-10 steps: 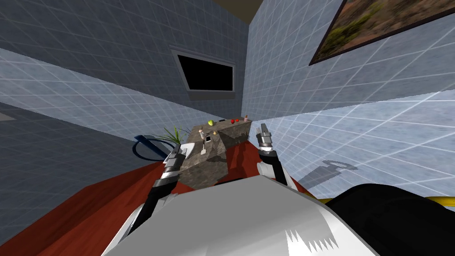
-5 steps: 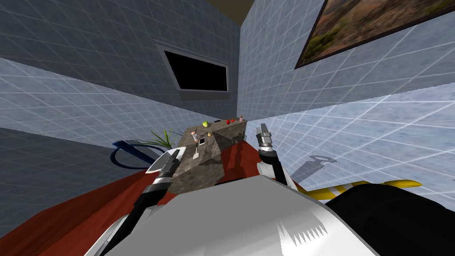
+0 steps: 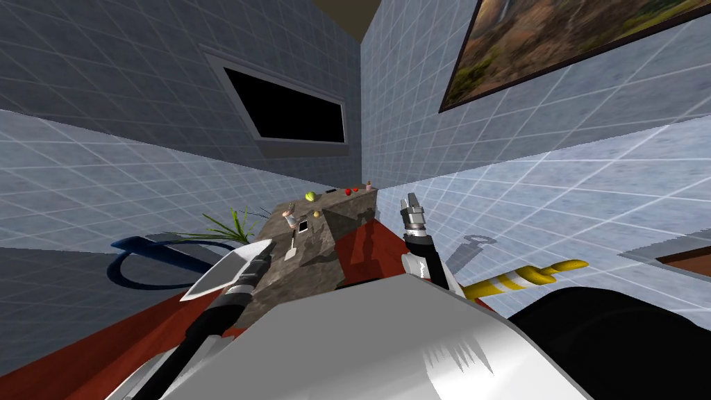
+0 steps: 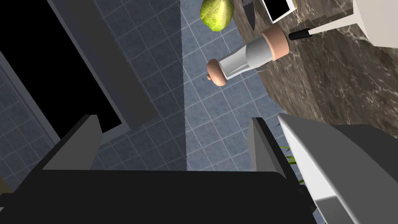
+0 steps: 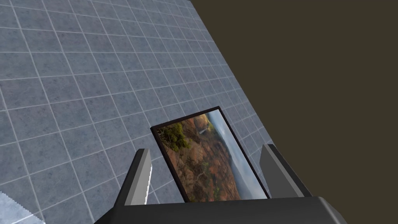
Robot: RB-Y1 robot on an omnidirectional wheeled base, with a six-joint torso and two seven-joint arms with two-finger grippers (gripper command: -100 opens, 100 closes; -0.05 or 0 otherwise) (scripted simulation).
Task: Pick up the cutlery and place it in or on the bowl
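A marble counter (image 3: 316, 258) stands ahead of me. The cutlery (image 3: 292, 248) is a white spatula with a thin dark-tipped handle (image 4: 301, 35), lying mid-counter nearer than a pepper mill (image 4: 248, 58). The white bowl (image 3: 222, 274) sits at the counter's near left corner, and its rim (image 4: 311, 155) lies right beside one finger of my left gripper. My left gripper (image 3: 264, 251) is open with nothing between its fingers (image 4: 79, 144), short of the spatula. My right gripper (image 3: 412, 201) is raised at the counter's right side, open (image 5: 206, 149) and holding nothing.
A yellow-green fruit (image 3: 312, 196), a phone (image 3: 303, 226), a small onion (image 3: 316, 214), red items (image 3: 355, 189) and a bottle (image 3: 369, 185) share the counter. A plant (image 3: 229, 226) and blue ring (image 3: 149, 260) lie left. A yellow-white pipe (image 3: 528, 278) lies right.
My view has swung and closed in on the counter. The left arm has stretched forward and lower, and the bowl now shows larger beside its gripper. The right gripper has kept its place.
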